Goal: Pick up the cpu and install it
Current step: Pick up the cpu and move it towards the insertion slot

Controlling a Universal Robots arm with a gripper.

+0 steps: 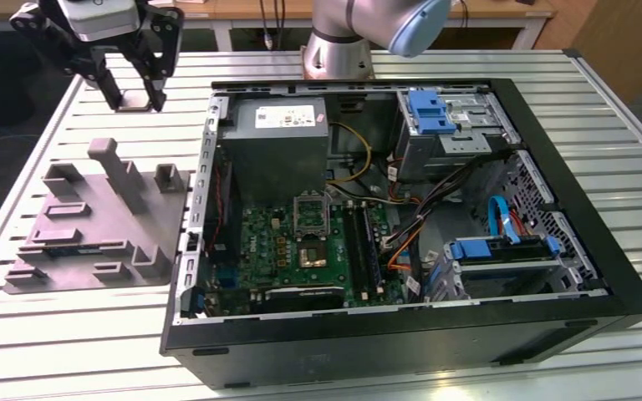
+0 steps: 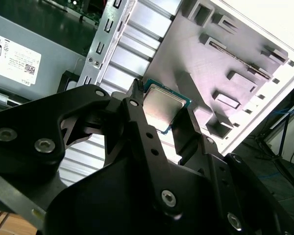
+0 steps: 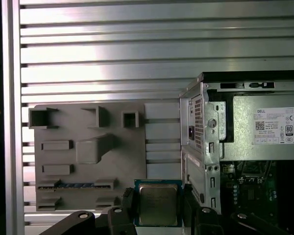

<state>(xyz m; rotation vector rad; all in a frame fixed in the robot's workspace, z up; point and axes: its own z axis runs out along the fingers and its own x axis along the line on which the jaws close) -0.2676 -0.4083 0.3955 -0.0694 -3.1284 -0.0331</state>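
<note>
The end effector (image 1: pixel 135 100) is partly shut and holds the cpu (image 3: pixel 158 204) by two of its sides. In the second wrist view, one of the black fingers (image 2: pixel 139 122) presses on each side of the chip. The cpu is a small flat square with a shiny silver top and a thin blue-green rim. It is up in the air, not lying on anything. In the exterior view, the end effector hangs over the surface (image 1: pixel 76 334), which is made of long metal slats. It is past the far end of the grey tray (image 1: pixel 87 238) and to the exterior view's left of the case (image 1: pixel 410 347). The tray lies flat on the surface, just beside the case, and has many blocks and slots. The case is a big black box lying open on the surface. Inside it are a green board (image 1: pixel 282 251), a grey box (image 1: pixel 282 142) with a white label, some blue clips and many wires. The cpu is outside the case, well apart from the green board.
</note>
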